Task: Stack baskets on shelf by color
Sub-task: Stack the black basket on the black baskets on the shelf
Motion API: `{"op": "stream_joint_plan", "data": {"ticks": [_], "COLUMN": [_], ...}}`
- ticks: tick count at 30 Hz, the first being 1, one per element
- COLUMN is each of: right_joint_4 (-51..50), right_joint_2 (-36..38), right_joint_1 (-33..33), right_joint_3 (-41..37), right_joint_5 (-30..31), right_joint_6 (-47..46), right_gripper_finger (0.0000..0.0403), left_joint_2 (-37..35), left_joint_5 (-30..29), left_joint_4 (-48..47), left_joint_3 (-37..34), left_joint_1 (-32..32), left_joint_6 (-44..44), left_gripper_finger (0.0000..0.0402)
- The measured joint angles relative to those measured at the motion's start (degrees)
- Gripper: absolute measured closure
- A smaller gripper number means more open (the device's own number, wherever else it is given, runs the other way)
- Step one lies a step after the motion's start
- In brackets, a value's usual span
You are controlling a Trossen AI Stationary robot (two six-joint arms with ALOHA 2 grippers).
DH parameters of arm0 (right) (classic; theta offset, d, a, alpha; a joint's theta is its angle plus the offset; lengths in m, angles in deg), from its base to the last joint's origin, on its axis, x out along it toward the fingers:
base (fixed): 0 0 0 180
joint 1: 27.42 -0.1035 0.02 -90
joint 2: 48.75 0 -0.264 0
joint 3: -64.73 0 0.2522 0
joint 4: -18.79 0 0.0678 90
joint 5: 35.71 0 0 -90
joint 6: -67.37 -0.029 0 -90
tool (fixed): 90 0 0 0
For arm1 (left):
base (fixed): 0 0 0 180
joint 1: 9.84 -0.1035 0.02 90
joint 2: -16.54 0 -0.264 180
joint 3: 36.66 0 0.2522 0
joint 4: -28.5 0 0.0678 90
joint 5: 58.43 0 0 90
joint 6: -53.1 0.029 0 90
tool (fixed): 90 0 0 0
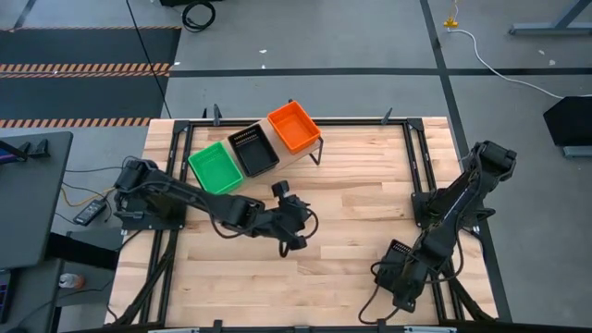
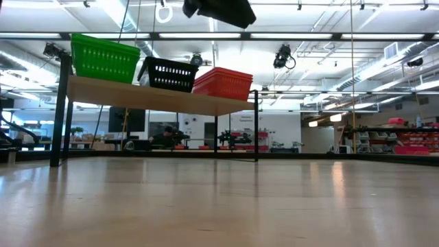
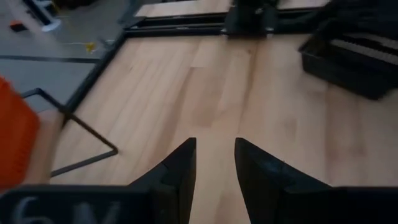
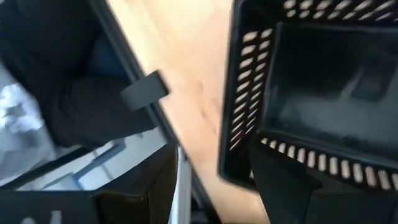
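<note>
Left gripper (image 1: 298,242) extended over mid-table, fingers parted and empty, right gripper (image 1: 400,252) low at its near corner
</note>
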Motion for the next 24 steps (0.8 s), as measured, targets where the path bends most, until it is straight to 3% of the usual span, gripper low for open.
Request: {"op": "stream_joint_plan", "data": {"ticks": [9, 18, 24], "right_joint_4": [5.9, -1.8, -3.8], "right_joint_2": [-5.1, -9.7, -11.6], "right_joint_1": [-1.4, -2.1, -0.5], "right_joint_3": [0.0, 0.0, 0.2], "right_joint_5": [1.6, 3.7, 7.0], "right_joint_6": [-0.6, -2.7, 4.4], "right_gripper_finger": [0.0198, 0.0201, 0.0222], "left_joint_2": [0.0, 0.0, 0.0], "left_joint_5": [3.7, 8.4, 9.0], "left_joint_4": [3.1, 7.9, 8.0], "left_joint_3": [0.0, 0.0, 0.0], "left_joint_1": [-0.3, -0.5, 0.1], "left_joint_6": [2.1, 3.7, 4.0], "left_gripper_finger": [0.0285, 0.0285, 0.0285]}}
